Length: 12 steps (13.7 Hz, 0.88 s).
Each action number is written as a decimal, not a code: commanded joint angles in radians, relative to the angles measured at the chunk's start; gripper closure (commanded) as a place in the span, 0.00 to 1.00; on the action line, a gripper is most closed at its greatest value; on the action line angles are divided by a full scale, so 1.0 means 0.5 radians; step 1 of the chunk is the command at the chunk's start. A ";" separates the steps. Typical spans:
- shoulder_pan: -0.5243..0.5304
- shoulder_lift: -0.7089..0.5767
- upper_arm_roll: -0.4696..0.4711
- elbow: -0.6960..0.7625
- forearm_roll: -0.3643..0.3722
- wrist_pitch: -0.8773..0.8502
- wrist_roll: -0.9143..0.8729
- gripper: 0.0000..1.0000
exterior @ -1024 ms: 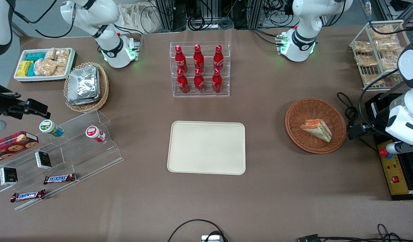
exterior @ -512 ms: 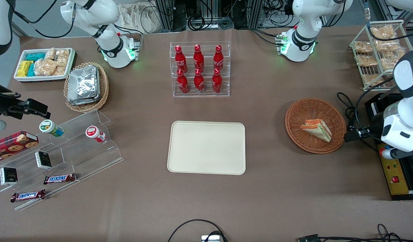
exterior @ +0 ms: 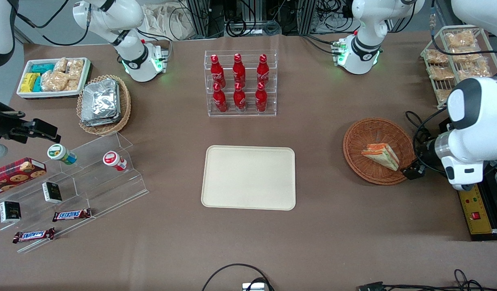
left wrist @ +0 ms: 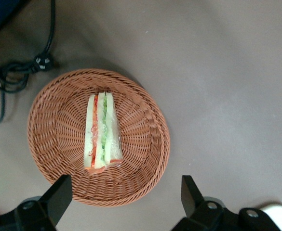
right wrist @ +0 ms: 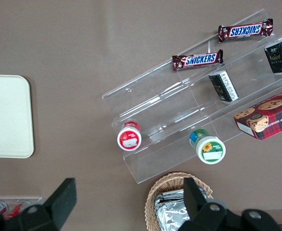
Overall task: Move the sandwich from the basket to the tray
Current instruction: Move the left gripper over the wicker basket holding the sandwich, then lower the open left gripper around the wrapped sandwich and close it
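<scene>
Right now your left gripper [left wrist: 124, 197] hangs above the rim of the round reddish-brown woven wicker basket [exterior: 363, 133], at the edge nearest the working arm's end of the brown worktop [exterior: 333, 226], with its two black fingers [left wrist: 59, 195] spread wide and holding nothing. You'll find the small triangular wedge sandwich in clear wrap [exterior: 381, 156] lying inside that basket, pale bread outside, orange-red and green filling showing along its cut face. Expect it to be light and soft: the bread will likely squash under a hard pinch, and the clear film looks slick, so a loose hold could let it slide. Your safest grip is probably across the two bread faces, near the thick middle of the wedge and not at the thin pointed end, closing only until the wrap stops giving. In the wrist view the wedge runs lengthways between the fingers' line, so you look roughly aligned, though you need to come in over the sandwich before descending. The large flat cream-beige rectangular tray [exterior: 248, 178] sits well apart from the basket, toward the middle of the worktop, with nothing on it.
</scene>
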 commanded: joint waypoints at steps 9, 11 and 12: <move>0.009 -0.236 0.010 -0.925 0.018 0.715 -0.221 0.00; 0.012 -0.196 0.016 -0.934 0.022 0.709 -0.215 0.00; 0.015 -0.184 0.016 -0.941 0.022 0.712 -0.215 0.00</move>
